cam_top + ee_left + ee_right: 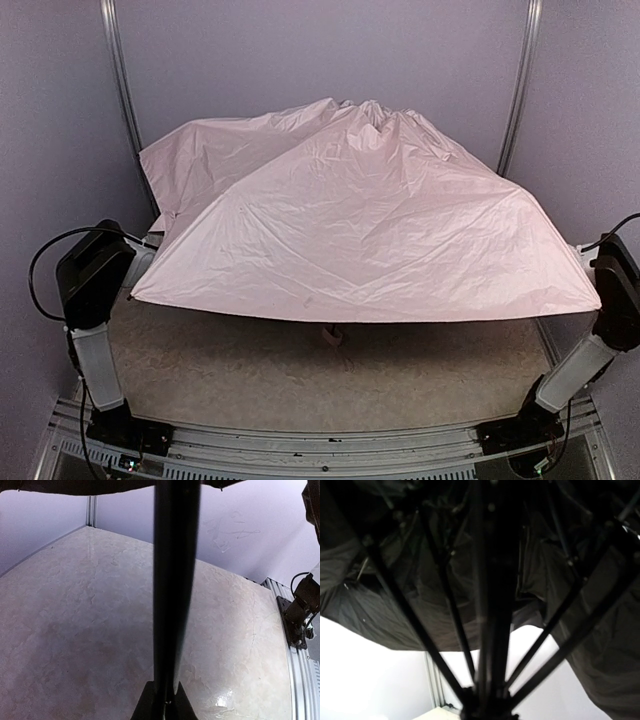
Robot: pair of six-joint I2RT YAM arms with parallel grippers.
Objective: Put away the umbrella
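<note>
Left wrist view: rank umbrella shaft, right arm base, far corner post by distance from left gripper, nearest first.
1. umbrella shaft: centre, between the left gripper fingers.
2. right arm base: right edge, mid-distance.
3. corner post: upper left, far end.

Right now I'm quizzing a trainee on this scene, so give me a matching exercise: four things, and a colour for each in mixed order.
Things:
1 umbrella canopy
2 umbrella shaft
3 table
4 wall

Colours:
A black
B lilac
C pale pink
D marbled beige

Pairs: 1-C; 2-A; 3-D; 4-B
</note>
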